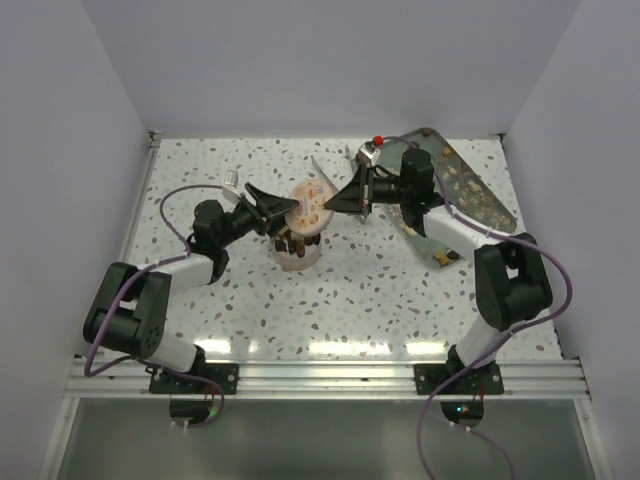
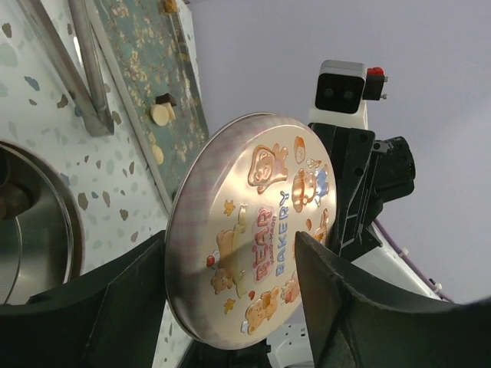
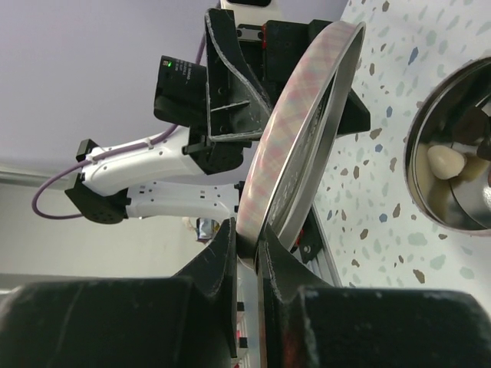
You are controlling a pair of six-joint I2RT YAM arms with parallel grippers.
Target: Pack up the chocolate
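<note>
Lid (image 1: pixel 310 205) on edge above tin (image 1: pixel 297 255) | your right gripper (image 3: pixel 247 253) pinches its rim; left gripper (image 2: pixel 230 245) straddles it, grip unclear | chocolate (image 3: pixel 447 163) in tin, more on tray (image 1: pixel 492 205) | risk: release before left grips and lid drops or rolls.

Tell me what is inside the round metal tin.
Chocolate: a pale lump and darker ones lie inside the tin. The lid, held tilted over it, hides part of the inside from overhead, so how full it is cannot be told.
</note>
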